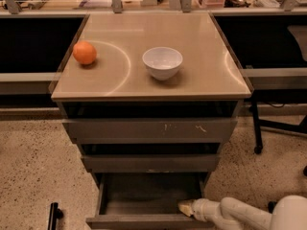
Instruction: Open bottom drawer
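The bottom drawer [144, 221] is the lowest of the cabinet's three grey drawers. It stands pulled out toward me, and its grey box interior [148, 193] shows empty. My gripper [184, 207] is at the drawer's front right corner, just inside the front panel, on the end of my white arm [235, 213], which comes in from the lower right. The middle drawer [151, 163] and the top drawer [151, 130], which has pale scratch marks, are closed or nearly so.
On the beige cabinet top [201, 42] stand an orange [84, 52] at the left and a white bowl [162, 62] in the middle. A black chair leg with a caster [257, 133] is at the right. A black object [53, 215] lies on the speckled floor at lower left.
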